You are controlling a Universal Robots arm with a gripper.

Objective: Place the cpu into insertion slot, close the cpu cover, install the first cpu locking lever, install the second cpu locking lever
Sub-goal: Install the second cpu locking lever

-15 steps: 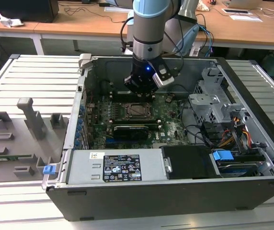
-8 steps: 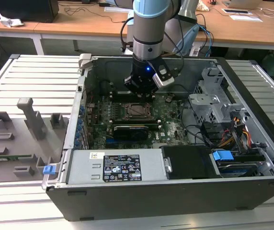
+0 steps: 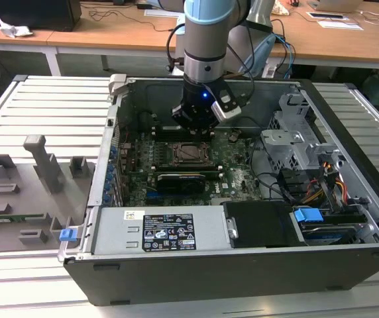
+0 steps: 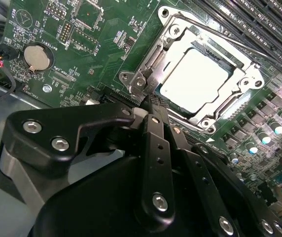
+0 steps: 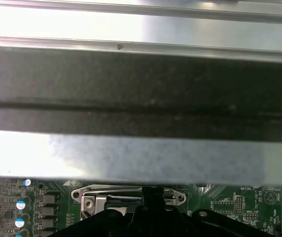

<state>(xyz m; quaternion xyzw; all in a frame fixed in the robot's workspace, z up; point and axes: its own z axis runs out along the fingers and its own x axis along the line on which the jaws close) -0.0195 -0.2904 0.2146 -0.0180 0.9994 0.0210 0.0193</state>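
The cpu lies flat in the insertion slot, its silver top bright in the second wrist view. The cpu cover is folded down over it and frames its top. My gripper is shut, its black fingers pressed together, with the tips at the socket's corner beside a silvery lever end. I cannot tell whether the tips touch it. In the exterior view the gripper hangs just over the socket in the middle of the motherboard. The first wrist view has the socket's edge under the fingertips.
The open computer case lies on a slatted white table. A black expansion card sits near the socket, with memory slots along its other side. A coin battery, drive cage and cables lie around. A grey fixture stands at the exterior view's left.
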